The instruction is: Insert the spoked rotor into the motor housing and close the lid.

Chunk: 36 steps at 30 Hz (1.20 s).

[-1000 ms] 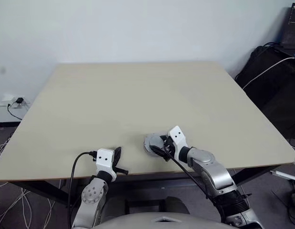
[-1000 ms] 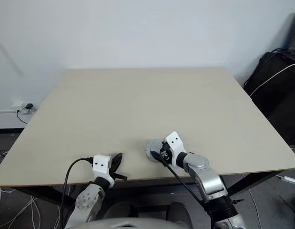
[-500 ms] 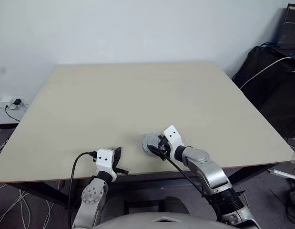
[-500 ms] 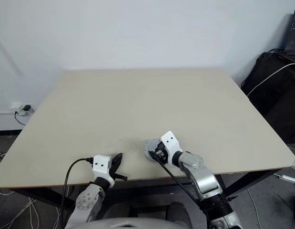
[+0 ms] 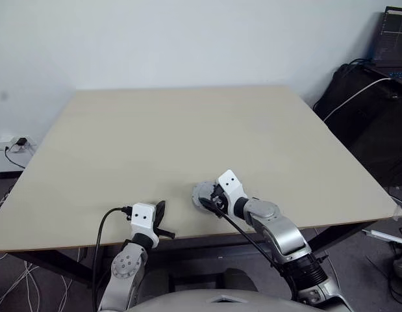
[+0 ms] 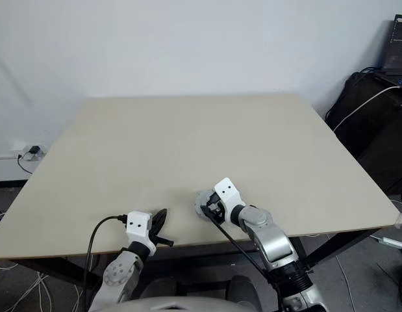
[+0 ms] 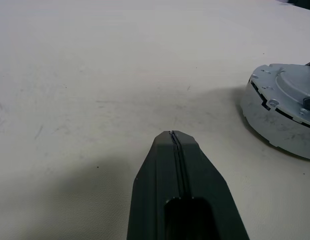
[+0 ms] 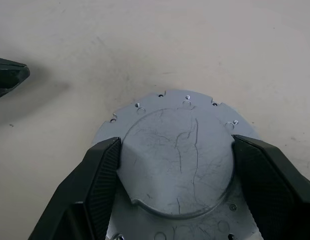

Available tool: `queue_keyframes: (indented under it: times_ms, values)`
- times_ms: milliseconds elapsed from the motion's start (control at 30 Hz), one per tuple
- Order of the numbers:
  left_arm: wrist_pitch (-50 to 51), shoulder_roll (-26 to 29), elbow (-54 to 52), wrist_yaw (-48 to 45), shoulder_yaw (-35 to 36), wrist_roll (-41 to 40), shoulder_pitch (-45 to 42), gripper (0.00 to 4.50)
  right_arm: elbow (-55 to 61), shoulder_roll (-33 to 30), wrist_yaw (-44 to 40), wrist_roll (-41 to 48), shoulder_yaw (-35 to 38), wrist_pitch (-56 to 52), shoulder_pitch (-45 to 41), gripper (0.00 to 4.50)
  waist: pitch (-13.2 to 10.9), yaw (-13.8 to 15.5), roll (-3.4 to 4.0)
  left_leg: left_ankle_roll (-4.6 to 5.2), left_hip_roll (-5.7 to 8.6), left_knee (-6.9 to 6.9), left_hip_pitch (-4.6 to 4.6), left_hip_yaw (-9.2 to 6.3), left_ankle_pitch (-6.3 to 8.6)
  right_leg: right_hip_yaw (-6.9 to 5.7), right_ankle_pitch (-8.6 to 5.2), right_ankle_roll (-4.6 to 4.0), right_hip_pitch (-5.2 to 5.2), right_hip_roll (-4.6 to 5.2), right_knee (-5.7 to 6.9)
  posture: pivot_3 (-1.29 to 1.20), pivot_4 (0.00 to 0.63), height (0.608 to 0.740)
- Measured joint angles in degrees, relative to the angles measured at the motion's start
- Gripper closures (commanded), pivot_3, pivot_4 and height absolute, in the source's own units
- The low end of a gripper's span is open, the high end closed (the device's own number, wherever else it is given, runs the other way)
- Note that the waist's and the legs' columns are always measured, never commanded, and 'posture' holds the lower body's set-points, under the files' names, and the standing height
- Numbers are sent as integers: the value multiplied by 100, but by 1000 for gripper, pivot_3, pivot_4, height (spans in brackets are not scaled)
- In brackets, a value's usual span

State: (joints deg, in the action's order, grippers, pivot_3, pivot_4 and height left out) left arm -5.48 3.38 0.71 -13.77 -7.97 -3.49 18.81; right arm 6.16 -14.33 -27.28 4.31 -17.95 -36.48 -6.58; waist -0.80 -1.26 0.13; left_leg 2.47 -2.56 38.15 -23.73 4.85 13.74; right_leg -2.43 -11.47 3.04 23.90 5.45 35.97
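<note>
beige worktop against a plain white wall, wall socket and cables low at our left, dark bags and a laptop at our right.

item: lid, light-grey disc, smooth face up with a raised, scratched middle and small screw holes round the rim. it sits on a round grey assembly near the front edge of the worktop; the left wrist view shows a dark seam between lid and body beneath. we judge the motor housing to be that body, and the spoked rotor to be inside, though neither windings nor spokes can be seen.

item: right claw, spread wide, one finger on each side of the lid's raised middle, close against it. whether the pads actually press we cannot tell.

item: left claw, pressed together, empty, resting low over the worktop, well to the left of the assembly.

change: over the last second the right claw and the grey disc in the head views have drifted a little to the left together, the wrist tipping further down; the camera has shifted too, so part of this is apparent only. the left claw has not moved.

meaning: we judge the task late, lid on and being seated or aligned; the visible seam suggests it may not yet be fully closed.
</note>
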Motion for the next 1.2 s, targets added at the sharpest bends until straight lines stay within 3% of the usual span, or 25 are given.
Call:
queue_keyframes:
  times_ms: [1200]
  values:
    - [2,-9,0,6,-47,-1,12,4500,297,27,158,-190,-302,-946,-353,1308,-5,-24,4,-23,-14,-22,9,-2,14,-50,-1,-1,3,21,-14,0,0,740]
